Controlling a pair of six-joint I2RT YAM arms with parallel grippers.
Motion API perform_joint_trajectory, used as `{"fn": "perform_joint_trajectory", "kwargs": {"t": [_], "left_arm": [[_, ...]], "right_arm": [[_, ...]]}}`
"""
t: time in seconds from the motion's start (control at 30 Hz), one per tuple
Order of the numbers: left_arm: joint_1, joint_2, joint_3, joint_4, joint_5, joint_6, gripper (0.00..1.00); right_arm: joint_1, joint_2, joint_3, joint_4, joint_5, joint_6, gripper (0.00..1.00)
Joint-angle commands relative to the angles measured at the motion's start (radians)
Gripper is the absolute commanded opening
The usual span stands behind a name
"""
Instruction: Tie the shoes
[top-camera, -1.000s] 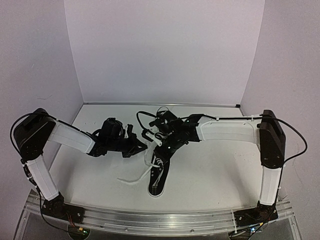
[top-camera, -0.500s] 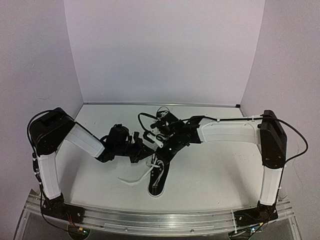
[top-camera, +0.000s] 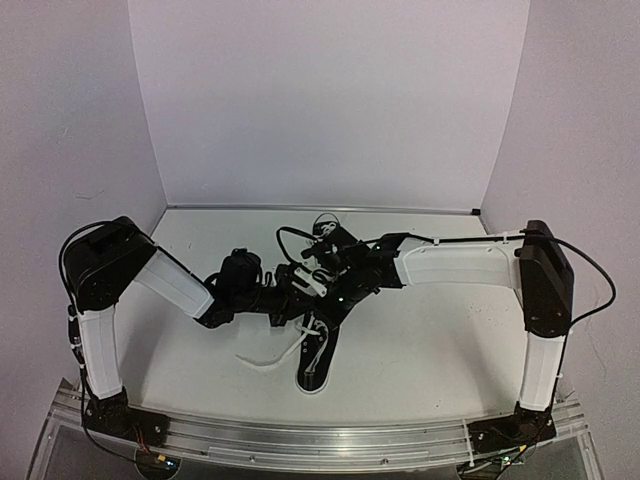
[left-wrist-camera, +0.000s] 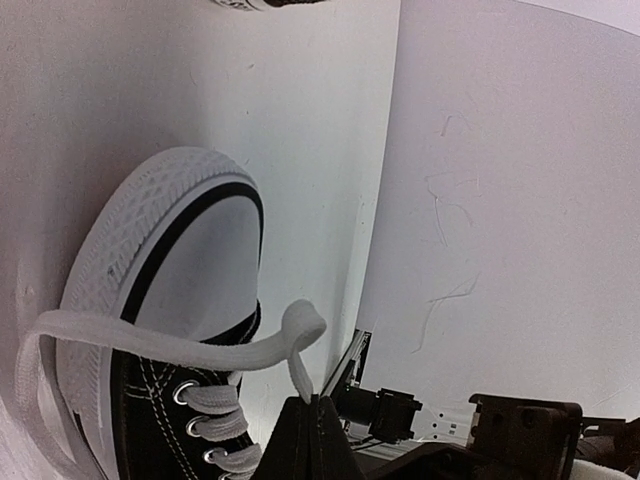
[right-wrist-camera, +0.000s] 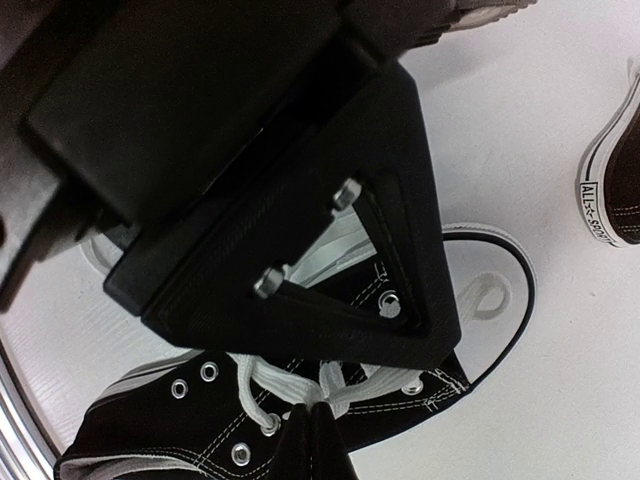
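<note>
The shoe (left-wrist-camera: 145, 425) is matt black woven canvas with white stitching, and the toe cap (left-wrist-camera: 205, 265) is smooth white rubber with a ribbed, bumpy strip round it. The laces (left-wrist-camera: 170, 345) look like flat soft white cloth, and the eyelets (right-wrist-camera: 207, 371) are shiny metal. The table (top-camera: 430, 340) is plain matt white, and the rail (top-camera: 320, 437) up front looks like brushed metal.

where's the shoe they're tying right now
In the top view the shoe lies mid table, toward the near edge, its far end under the left tool and right tool, which both pinch its lace.
</note>
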Motion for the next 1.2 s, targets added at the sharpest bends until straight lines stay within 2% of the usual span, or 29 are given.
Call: {"fn": "perform_joint_trajectory", "kwargs": {"t": [0.0, 0.33, 0.43, 0.63, 0.73, 0.8, 1.03, 1.17], "left_arm": [[-0.013, -0.053, -0.019, 0.014, 0.063, -0.028, 0.0], [-0.023, -0.1, -0.057, -0.048, 0.105, -0.025, 0.0], [-0.028, -0.124, -0.065, -0.081, 0.108, -0.006, 0.0], [-0.03, -0.15, -0.066, -0.141, 0.109, 0.024, 0.0], [-0.03, -0.147, -0.071, -0.135, 0.11, 0.019, 0.0], [-0.03, -0.143, -0.071, -0.124, 0.111, 0.014, 0.0], [-0.03, -0.134, -0.085, -0.085, 0.111, -0.005, 0.0], [-0.03, -0.12, -0.091, -0.045, 0.114, -0.025, 0.0]], "right_arm": [[0.004, -0.064, -0.007, 0.023, 0.011, 0.008, 0.0], [0.004, -0.079, -0.022, 0.032, 0.014, 0.011, 0.0], [0.003, -0.08, -0.026, 0.031, 0.016, 0.017, 0.03], [0.003, -0.104, -0.048, 0.031, -0.004, 0.058, 0.19], [0.003, -0.15, -0.077, 0.032, -0.015, 0.085, 0.31], [0.004, -0.188, -0.099, 0.032, -0.028, 0.124, 0.34], [0.01, -0.274, -0.221, 0.142, -0.163, 0.279, 0.35], [0.022, -0.267, -0.292, 0.249, -0.181, 0.376, 0.35]]}}
